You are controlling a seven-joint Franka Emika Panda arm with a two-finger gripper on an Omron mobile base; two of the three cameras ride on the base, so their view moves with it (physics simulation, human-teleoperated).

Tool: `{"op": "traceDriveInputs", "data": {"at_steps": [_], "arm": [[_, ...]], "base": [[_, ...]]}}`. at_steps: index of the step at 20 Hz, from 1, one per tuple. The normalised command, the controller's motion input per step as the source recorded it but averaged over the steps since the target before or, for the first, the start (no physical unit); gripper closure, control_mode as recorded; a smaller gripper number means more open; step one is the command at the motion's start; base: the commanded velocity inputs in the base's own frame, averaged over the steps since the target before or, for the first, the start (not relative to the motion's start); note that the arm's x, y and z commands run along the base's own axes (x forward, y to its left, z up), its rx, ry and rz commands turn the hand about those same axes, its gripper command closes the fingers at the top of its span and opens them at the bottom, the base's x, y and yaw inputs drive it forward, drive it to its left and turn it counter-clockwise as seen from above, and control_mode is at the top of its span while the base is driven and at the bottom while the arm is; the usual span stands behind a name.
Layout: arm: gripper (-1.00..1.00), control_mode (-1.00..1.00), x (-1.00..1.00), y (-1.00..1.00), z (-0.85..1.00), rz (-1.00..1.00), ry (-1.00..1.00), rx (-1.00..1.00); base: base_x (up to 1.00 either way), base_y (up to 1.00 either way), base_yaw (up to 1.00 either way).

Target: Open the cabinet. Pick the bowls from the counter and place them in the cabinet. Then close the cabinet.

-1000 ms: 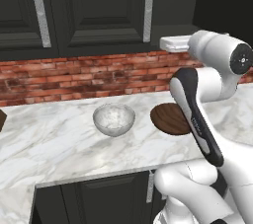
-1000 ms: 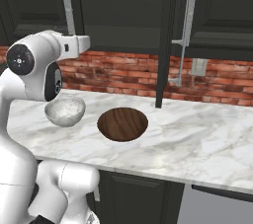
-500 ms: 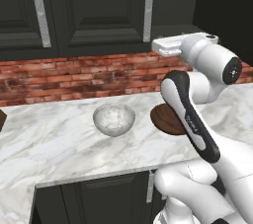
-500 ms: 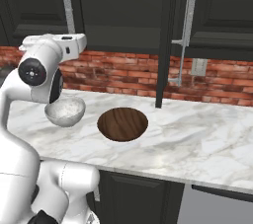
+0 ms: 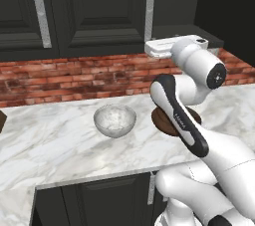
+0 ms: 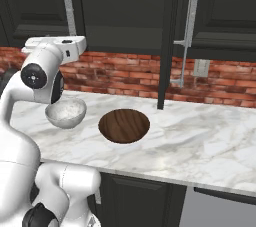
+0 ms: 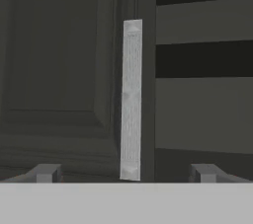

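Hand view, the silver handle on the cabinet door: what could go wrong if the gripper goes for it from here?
1. The open gripper lines up with the bottom end of the handle, so closing there may slip off below the bar.
2. In the left base view the arm crosses in front of the wooden bowl, with the marble bowl nearby; pulling the door could knock them.

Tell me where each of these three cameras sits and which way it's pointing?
Left base view: behind the arm on its left, looking forward and down at the counter, the bowls and the cabinet; the arm rises lower right.
Right base view: behind on its right, same scene; the arm rises lower left.
Hand view: on the hand, facing a cabinet handle between the open gripper tips.
Both base views share the marble bowl and wood bowl.
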Motion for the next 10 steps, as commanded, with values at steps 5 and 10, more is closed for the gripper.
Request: {"op": "traceDriveInputs", "data": {"at_steps": [5,10], "arm": [[-1.0,-1.0,0.32,0.0,0.0,0.0,0.0,0.0],[-1.0,-1.0,0.49,0.02,-0.02,0.0,0.0,0.0]], "base": [[0.0,0.0,0.0],[0.0,0.0,0.0]]}}
